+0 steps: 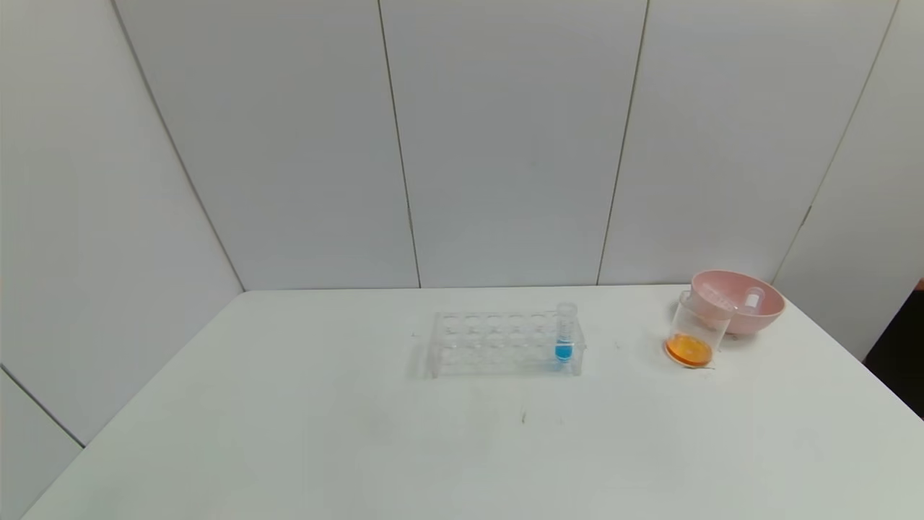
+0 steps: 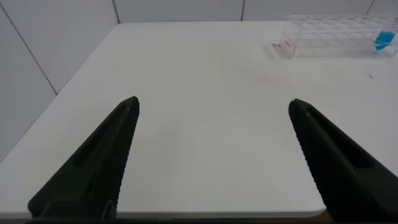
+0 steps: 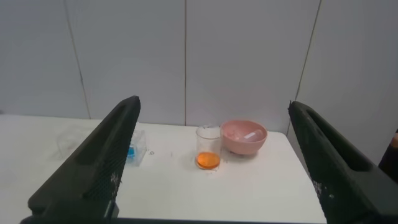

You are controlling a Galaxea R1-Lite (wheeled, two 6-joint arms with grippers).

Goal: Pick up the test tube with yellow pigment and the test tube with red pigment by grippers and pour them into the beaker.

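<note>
The right pincer [image 3: 214,109] is spread wide with nothing between its black, ridged, wedge-shaped fingers [image 3: 93,165], held back from the bench [image 3: 249,186] and well apart from everything on it. Straight ahead of it, with bare white surface in between, stands the beaker [image 3: 208,148], a clear straight-walled cup with a layer of orange liquid at its bottom. Just behind and beside the beaker sits a smooth pink bowl [image 3: 244,137], close to the bench's far corner near the grey panelled wall; in the head view clear tubes [image 1: 752,297] lie inside it, and whether these are the yellow and red pigment tubes cannot be told. Off to the side of the beaker, farther from that edge, stands a clear plastic rack [image 1: 498,343] with rows of round holes, holding one upright tube of blue liquid [image 1: 564,334] at the end nearer the beaker. The left pincer [image 2: 214,106] is likewise spread and empty, above the bench's near edge, with open matte surface between it and the rack ahead.
</note>
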